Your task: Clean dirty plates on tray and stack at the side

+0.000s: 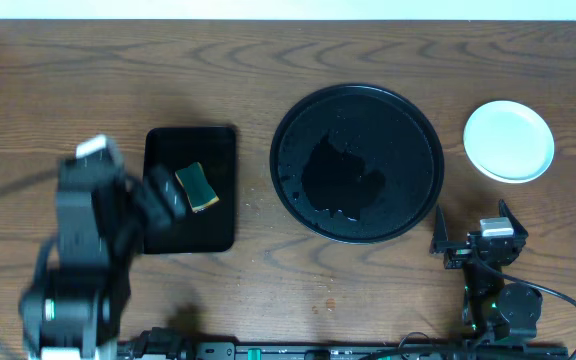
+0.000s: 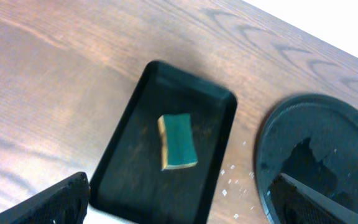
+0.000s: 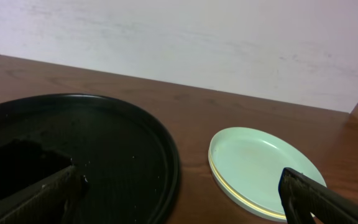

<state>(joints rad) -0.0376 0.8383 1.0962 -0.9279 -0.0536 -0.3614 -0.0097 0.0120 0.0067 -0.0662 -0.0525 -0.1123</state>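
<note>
Sponge (image 1: 197,187) in rectangular tray (image 1: 213,228); plates (image 1: 509,141) stacked beside round tray (image 1: 393,125); left gripper (image 2: 179,202) and right gripper (image 3: 176,186) gape empty

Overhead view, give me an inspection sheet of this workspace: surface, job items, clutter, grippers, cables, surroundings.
Surface: wooden table, with pale specks between the two trays.
Job's things: round tray holds no plates; plates are stacked to its right, mint on top, a yellow rim showing below.
Clutter: sponge lying in the rectangular tray.
Grippers: left gripper open above the rectangular tray; right gripper open, holding nothing.
Cables: cable near the front right corner.
Surroundings: pale wall behind the table.
</note>
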